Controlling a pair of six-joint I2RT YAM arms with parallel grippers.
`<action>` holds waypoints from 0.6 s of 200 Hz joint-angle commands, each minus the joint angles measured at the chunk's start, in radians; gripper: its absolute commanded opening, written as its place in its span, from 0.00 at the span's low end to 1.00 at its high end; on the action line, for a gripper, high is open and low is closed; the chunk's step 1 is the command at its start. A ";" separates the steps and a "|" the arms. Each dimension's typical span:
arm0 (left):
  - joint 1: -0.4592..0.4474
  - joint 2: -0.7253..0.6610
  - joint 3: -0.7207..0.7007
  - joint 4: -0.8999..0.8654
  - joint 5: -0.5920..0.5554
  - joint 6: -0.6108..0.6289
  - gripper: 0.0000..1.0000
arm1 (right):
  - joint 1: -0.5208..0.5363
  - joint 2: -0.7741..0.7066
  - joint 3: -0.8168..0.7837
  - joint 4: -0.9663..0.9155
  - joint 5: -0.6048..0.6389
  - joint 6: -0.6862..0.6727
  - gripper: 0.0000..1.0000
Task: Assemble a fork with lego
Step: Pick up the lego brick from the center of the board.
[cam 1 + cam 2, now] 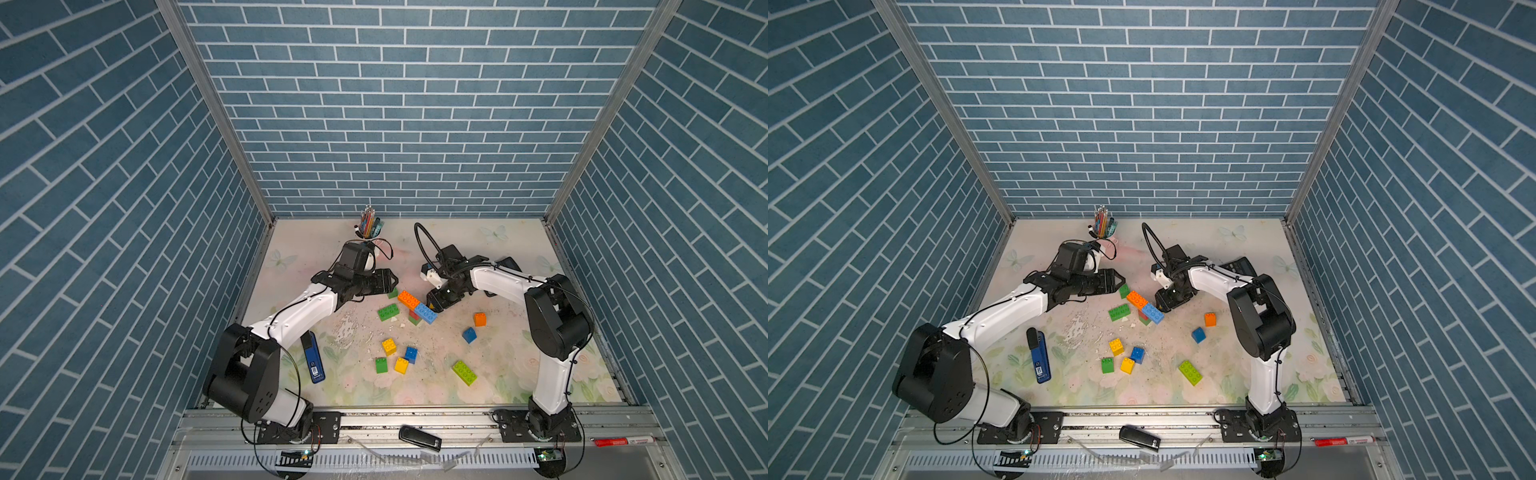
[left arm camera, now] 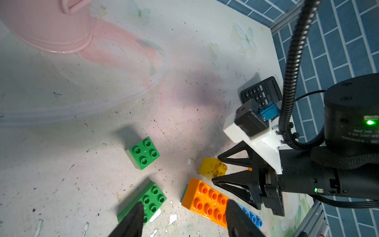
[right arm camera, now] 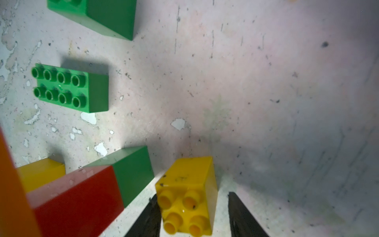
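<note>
1. Our right gripper [image 3: 192, 196] straddles the yellow square brick [image 3: 185, 180]. One finger touches its side and a strip of table [image 3: 266, 82] shows between the brick and the other finger, so the jaws are unclenched and not yet clamped.
2. That brick lies tipped over, studs facing the wrist camera, just beside the joined piece.
3. The joined piece is an orange oblong brick [image 1: 408, 299] and a blue oblong brick [image 1: 426, 312] set end to end, with a red brick [image 3: 78, 197] and a green brick [image 3: 133, 168] under them.
4. Our left gripper [image 2: 184, 205] hangs released, fingers spread and holding nothing, above the green oblong brick [image 2: 152, 200] and the orange one's end.
5. A green square brick [image 2: 143, 152] sits alone near them.
6. Nearer the arm bases, loose pieces lie scattered in both top views. There is a yellow cube [image 1: 389, 345], a blue cube [image 1: 411, 354], a green cube [image 1: 381, 365] and a second yellow cube [image 1: 401, 365].
7. Towards the right arm lie a lime oblong brick [image 1: 464, 372], a blue square brick [image 1: 469, 334] and an orange square brick [image 1: 480, 319].
8. A pencil cup [image 1: 369, 224] stands at the back, and a calculator [image 2: 260, 90] lies behind the right wrist.
</note>
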 commanded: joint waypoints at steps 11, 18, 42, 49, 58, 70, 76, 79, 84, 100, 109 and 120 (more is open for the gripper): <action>0.000 0.015 0.028 -0.004 0.009 0.009 0.65 | 0.005 0.009 0.024 -0.002 0.022 -0.030 0.50; 0.000 0.016 0.028 -0.004 0.009 0.008 0.65 | 0.005 0.008 0.023 0.000 0.025 -0.030 0.48; -0.001 0.016 0.026 -0.004 0.010 0.007 0.64 | 0.005 0.003 0.021 0.001 0.028 -0.027 0.45; 0.000 0.016 0.023 -0.003 0.010 0.007 0.64 | 0.005 0.001 0.020 0.001 0.030 -0.026 0.43; 0.000 0.013 0.022 -0.002 0.009 0.007 0.64 | 0.006 -0.003 0.020 0.003 0.033 -0.024 0.42; 0.000 0.012 0.018 0.000 0.009 0.006 0.64 | 0.007 -0.010 0.020 0.001 0.038 -0.022 0.40; 0.000 0.010 0.015 0.003 0.008 0.005 0.64 | 0.007 -0.014 0.020 0.001 0.042 -0.021 0.40; -0.001 0.011 0.015 0.003 0.009 0.004 0.64 | 0.006 -0.015 0.020 0.000 0.044 -0.021 0.39; -0.001 0.010 0.013 0.003 0.008 0.003 0.64 | 0.007 -0.019 0.019 -0.001 0.047 -0.021 0.39; -0.001 0.008 0.010 0.007 0.011 0.001 0.64 | 0.007 -0.030 0.019 -0.007 0.060 -0.018 0.35; -0.001 0.008 0.009 0.009 0.013 0.001 0.64 | 0.007 -0.038 0.017 -0.009 0.075 -0.012 0.33; -0.001 0.006 0.004 0.013 0.014 -0.002 0.64 | 0.007 -0.052 0.011 -0.012 0.099 -0.006 0.30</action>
